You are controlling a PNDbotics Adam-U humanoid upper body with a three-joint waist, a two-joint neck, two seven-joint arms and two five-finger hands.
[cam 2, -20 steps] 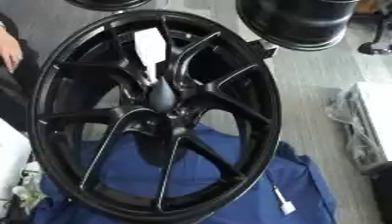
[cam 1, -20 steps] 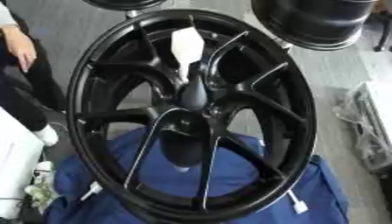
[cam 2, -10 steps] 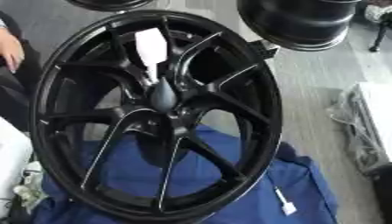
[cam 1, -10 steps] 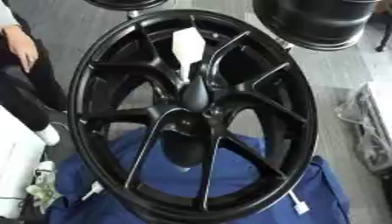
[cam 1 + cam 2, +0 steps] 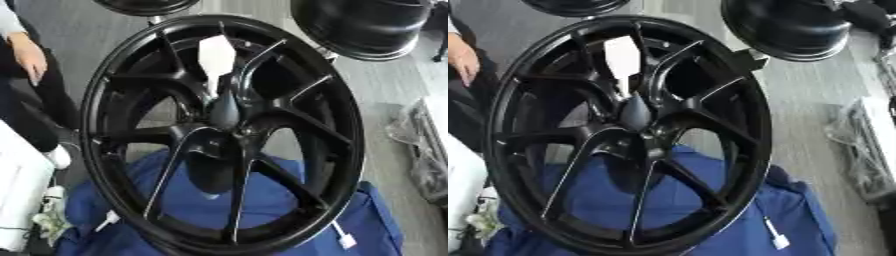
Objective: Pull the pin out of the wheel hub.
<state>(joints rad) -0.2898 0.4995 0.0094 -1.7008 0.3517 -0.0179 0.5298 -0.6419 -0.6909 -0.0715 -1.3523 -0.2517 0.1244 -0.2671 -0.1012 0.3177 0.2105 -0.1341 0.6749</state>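
A large black spoked wheel (image 5: 114, 100) stands tilted toward me and fills most of both views. From its hub (image 5: 219, 140) a pin sticks up: a dark tapered body (image 5: 224, 109) topped by a white flat handle (image 5: 216, 55). The pin is seated in the hub centre. My right hand shows at the top right edge of the right view, and nothing touches the pin.
The wheel's lower rim rests on a blue cloth (image 5: 289, 205). Two more black wheels lie behind, at the top right (image 5: 363, 25) and the top (image 5: 144, 5). A person's hand (image 5: 31, 55) hangs at the left edge. Clear plastic (image 5: 424, 145) lies at the right. A white cable plug (image 5: 779, 241) lies on the cloth.
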